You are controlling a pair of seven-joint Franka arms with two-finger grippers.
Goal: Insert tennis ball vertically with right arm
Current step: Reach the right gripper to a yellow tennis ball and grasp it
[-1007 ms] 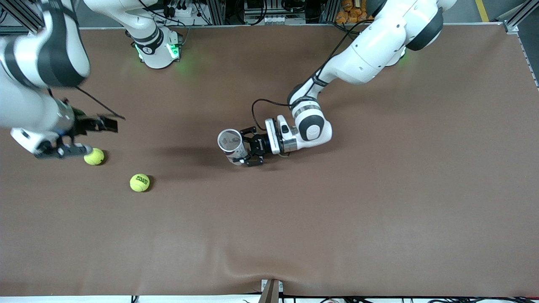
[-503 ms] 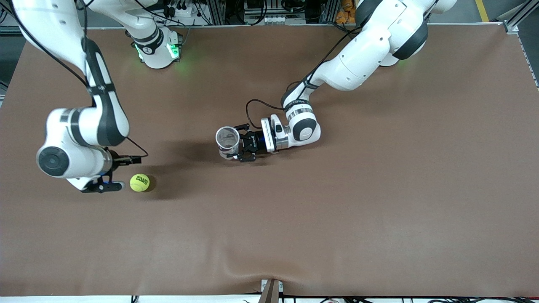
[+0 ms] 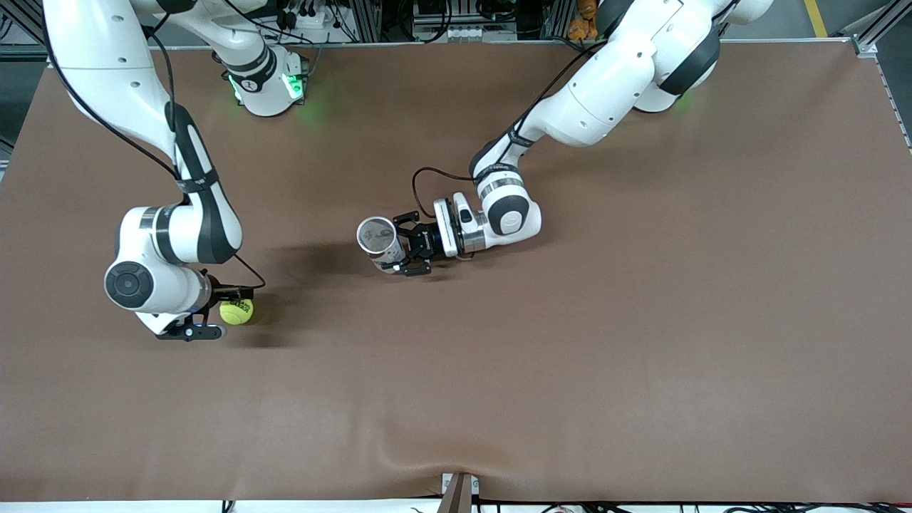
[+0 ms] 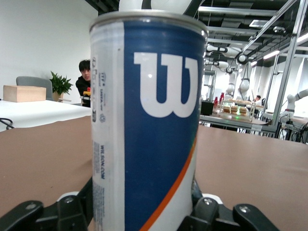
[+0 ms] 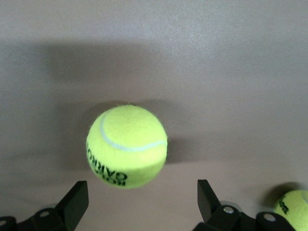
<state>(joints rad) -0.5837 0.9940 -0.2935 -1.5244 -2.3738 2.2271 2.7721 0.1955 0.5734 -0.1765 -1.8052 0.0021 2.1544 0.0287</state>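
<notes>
**Tennis ball between wide jaws, can held upright mid-worktop**

We see a bright yellow-green tennis ball (image 3: 236,311) lying on the worktop (image 3: 641,320) toward the right arm's end. It is fuzzy, with a pale curved seam and black lettering low on its side (image 5: 127,147). Read as a clock face on the front view, it sits at about eight o'clock from the can (image 3: 377,239).

The right gripper (image 3: 222,312) is over the ball. Its jaws stand wide, one finger on each side of the ball, and neither touches it. The right wrist view shows a second tennis ball (image 5: 292,208) just beside one finger; the right arm hides it in the front view.

The left gripper (image 3: 399,249) has its jaws well apart around the can's lower body. The can stands upright with its open mouth up. Its label is blue with a large white W, an orange stripe and a white panel of small print (image 4: 149,120).

Bare brown worktop lies between ball and can, and more of it runs toward six o'clock to the near edge, where the cover rises in a low wrinkle (image 3: 420,442). The bases stand at twelve o'clock, along the edge farthest from the front camera.

The covering is matte and brown. In the left wrist view the room shows a seated person (image 4: 84,77), a potted plant (image 4: 60,83), a cardboard box (image 4: 19,93) and ceiling lights.
</notes>
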